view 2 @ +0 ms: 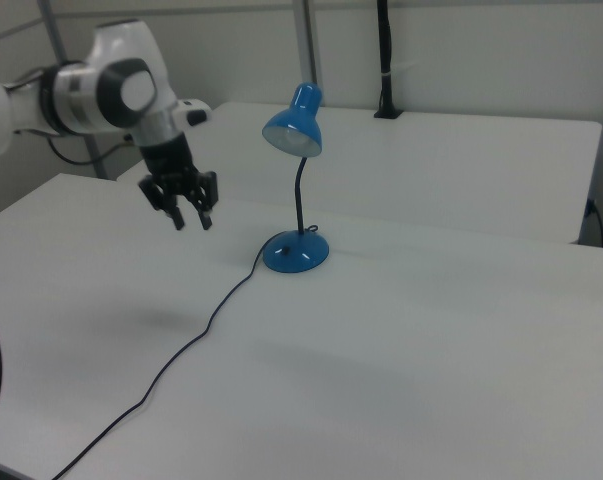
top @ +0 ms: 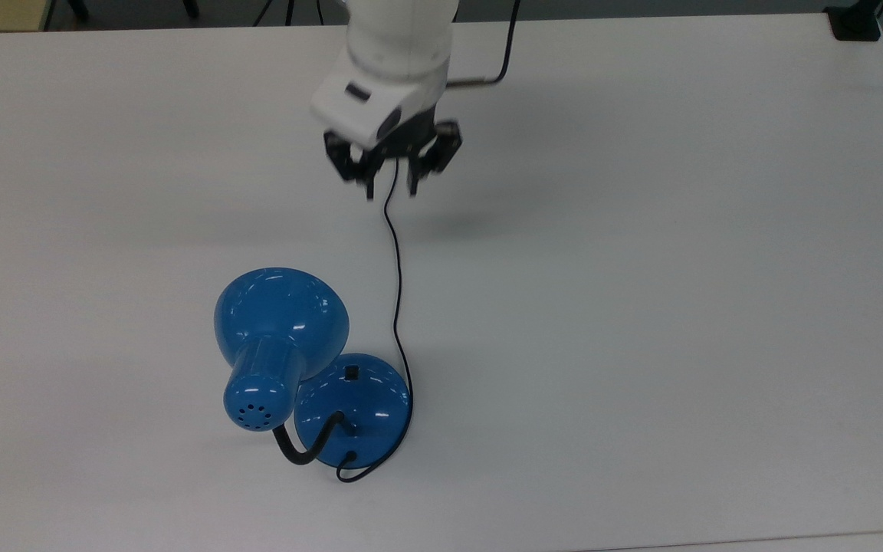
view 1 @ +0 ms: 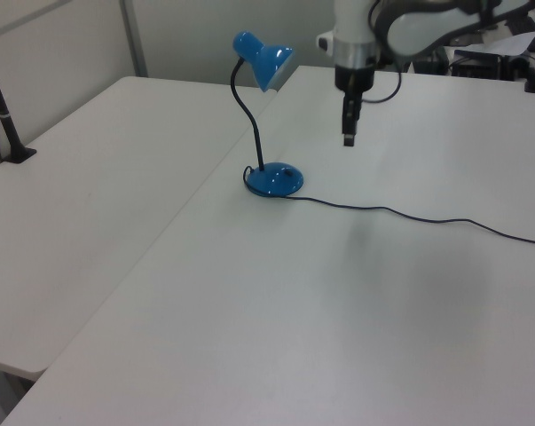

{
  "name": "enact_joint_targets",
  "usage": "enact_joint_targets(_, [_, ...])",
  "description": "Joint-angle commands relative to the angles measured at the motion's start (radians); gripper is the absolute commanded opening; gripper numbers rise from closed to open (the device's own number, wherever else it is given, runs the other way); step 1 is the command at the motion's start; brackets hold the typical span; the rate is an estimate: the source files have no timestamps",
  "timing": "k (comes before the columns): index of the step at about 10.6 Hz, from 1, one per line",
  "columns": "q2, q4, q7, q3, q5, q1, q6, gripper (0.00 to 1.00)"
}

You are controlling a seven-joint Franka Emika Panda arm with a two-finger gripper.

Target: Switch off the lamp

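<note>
Lamp (top: pixel 311 368) stands on the worktop (top: pixel 679 268); tool (top: pixel 390 184) hangs above it, well apart, toward the top view's upper edge.

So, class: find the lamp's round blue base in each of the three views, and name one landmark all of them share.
Top view: base low, left of centre.
Left view: base above centre, near the middle.
Right view: base centre, just left of the middle.
Shared landmark: the black cord running away from the base across the white table.
</note>
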Motion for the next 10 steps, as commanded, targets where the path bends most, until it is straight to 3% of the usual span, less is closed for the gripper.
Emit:
enact_joint_targets(1, [-0.144, -0.052, 0.014, -0.008, 0.033, 0.030, -0.134, 0.71])
enact_joint_targets(3, [-0.202, -0.052, 0.014, -0.021, 0.111, 0.030, -0.177, 0.92])
enact_joint_targets(5, [-0.239, -0.050, 0.015, -0.048, 0.128, 0.030, -0.212, 0.99])
enact_joint_targets(10, [-0.255, -0.028, 0.012, -0.071, 0.145, 0.019, -0.270, 1.00])
